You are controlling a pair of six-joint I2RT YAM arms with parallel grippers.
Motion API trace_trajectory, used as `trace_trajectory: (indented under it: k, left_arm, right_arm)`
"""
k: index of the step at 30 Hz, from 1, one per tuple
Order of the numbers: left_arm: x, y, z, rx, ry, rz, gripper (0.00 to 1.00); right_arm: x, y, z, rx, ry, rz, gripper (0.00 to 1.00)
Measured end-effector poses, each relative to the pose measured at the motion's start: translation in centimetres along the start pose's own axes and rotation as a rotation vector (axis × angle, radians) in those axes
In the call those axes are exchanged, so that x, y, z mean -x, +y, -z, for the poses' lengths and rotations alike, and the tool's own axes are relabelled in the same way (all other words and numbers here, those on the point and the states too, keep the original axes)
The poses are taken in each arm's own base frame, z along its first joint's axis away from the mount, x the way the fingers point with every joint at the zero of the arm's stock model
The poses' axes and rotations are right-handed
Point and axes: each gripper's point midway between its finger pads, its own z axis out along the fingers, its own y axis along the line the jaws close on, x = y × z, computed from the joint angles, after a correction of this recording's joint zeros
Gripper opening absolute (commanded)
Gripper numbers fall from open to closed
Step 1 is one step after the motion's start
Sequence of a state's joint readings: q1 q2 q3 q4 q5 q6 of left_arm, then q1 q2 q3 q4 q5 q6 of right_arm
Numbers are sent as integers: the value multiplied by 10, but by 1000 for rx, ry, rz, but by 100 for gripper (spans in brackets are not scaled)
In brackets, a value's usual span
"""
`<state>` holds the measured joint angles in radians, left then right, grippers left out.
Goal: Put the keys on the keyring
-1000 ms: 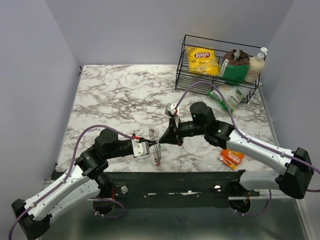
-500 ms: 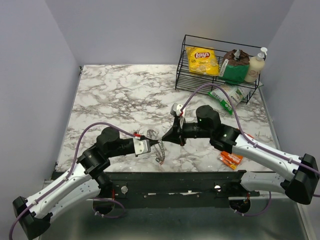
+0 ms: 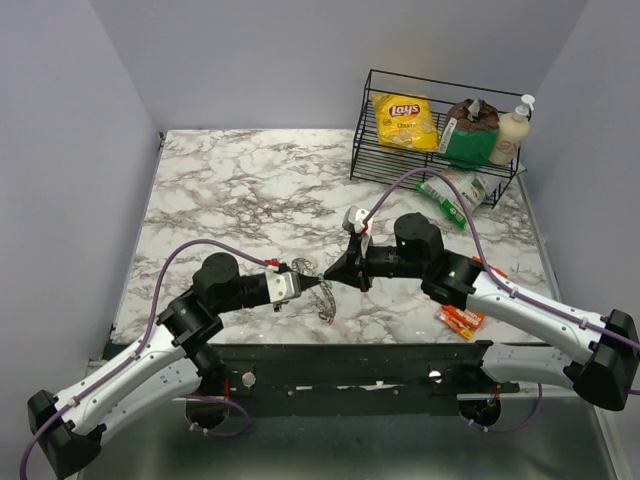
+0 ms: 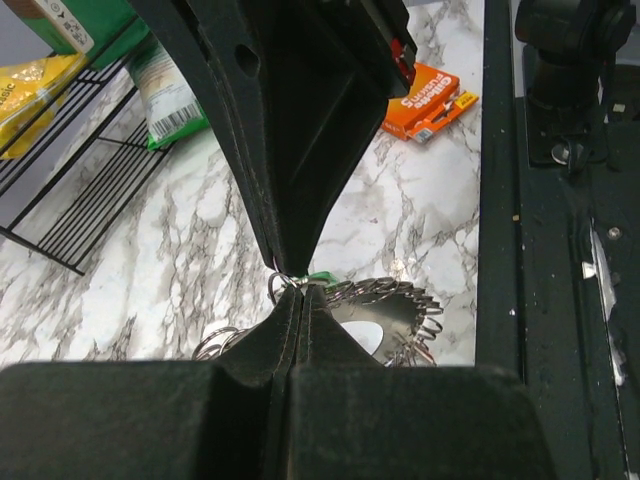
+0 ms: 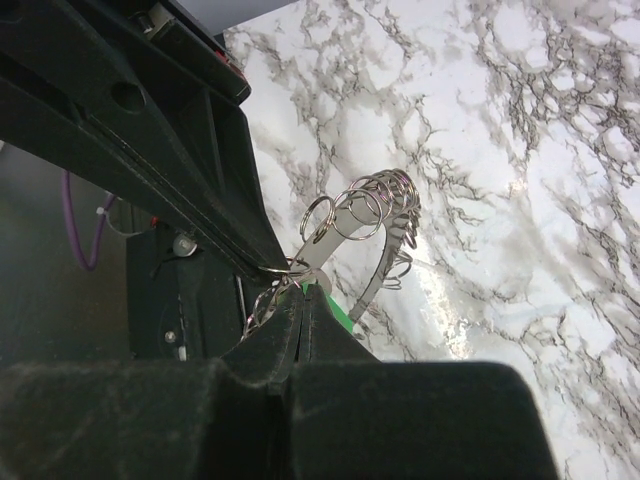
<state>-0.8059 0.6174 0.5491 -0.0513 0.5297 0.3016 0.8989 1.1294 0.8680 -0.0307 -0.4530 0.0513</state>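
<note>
You only get a sliver of the green key (image 4: 321, 277) behind the pinched black fingertips (image 4: 275, 335), the keyring (image 4: 385, 312) is half buried there too, and from above it's all too tiny.

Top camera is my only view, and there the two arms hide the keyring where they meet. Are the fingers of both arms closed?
Observer: The left wrist view shows the left fingers shut, their tips on the rim of the keyring.
Operator: And the right side?
Observer: The right fingers are shut too, their tips at the same spot.
Operator: Is any key there?
Observer: A green key sits just at the tips.
</note>
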Motion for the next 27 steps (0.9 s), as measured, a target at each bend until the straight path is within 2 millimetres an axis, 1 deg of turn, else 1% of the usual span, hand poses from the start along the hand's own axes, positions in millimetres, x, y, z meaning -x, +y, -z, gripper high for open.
trace_trajectory:
  k: [27]
  left_arm:
    - [4, -3, -1, 1, -50, 28, 0]
  right_arm:
    - [0, 4, 1, 13, -18, 22, 1]
